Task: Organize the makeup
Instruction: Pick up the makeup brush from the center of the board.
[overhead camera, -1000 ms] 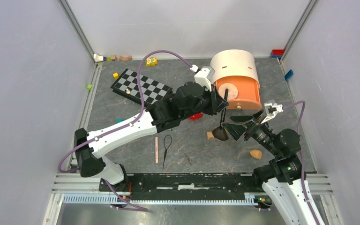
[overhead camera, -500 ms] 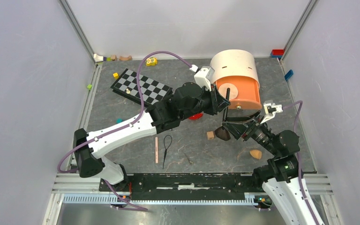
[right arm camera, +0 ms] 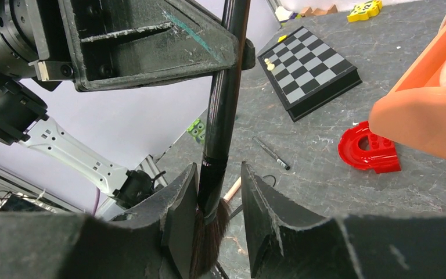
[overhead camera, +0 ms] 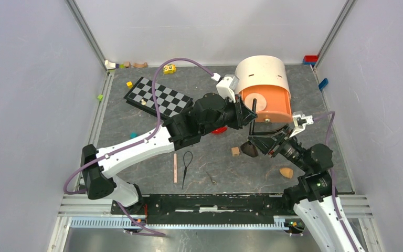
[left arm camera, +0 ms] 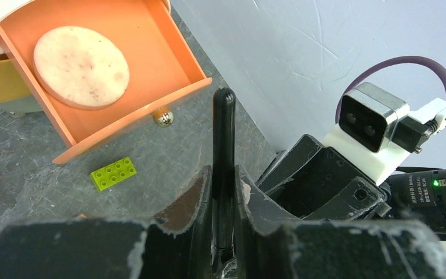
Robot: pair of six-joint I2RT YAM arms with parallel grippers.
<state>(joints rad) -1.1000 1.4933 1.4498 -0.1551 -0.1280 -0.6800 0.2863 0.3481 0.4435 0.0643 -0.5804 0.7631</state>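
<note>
A black-handled makeup brush (overhead camera: 252,111) hangs upright in front of the open orange drawer (overhead camera: 279,101), bristles down. My left gripper (left arm camera: 223,174) is shut on its handle (left arm camera: 223,128). My right gripper (right arm camera: 218,168) reaches in from below with its jaws around the ferrule and bristles (right arm camera: 213,192). One finger touches the brush and a gap shows at the other. A round peach compact (left arm camera: 81,67) lies in the drawer. An orange teardrop sponge (overhead camera: 286,172) and a pink stick (overhead camera: 175,168) lie on the table.
The drawer belongs to a white rounded cabinet (overhead camera: 260,71). A red curved piece (right arm camera: 367,148), a checkerboard (overhead camera: 157,97), a green brick (left arm camera: 114,173), a wooden block (overhead camera: 235,151) and a black loop tool (overhead camera: 187,164) lie around. Small blocks line the far-left edge.
My right gripper has stayed at about the same place by the brush head and its jaws have narrowed around it. The left gripper still holds the brush in about the same place.
</note>
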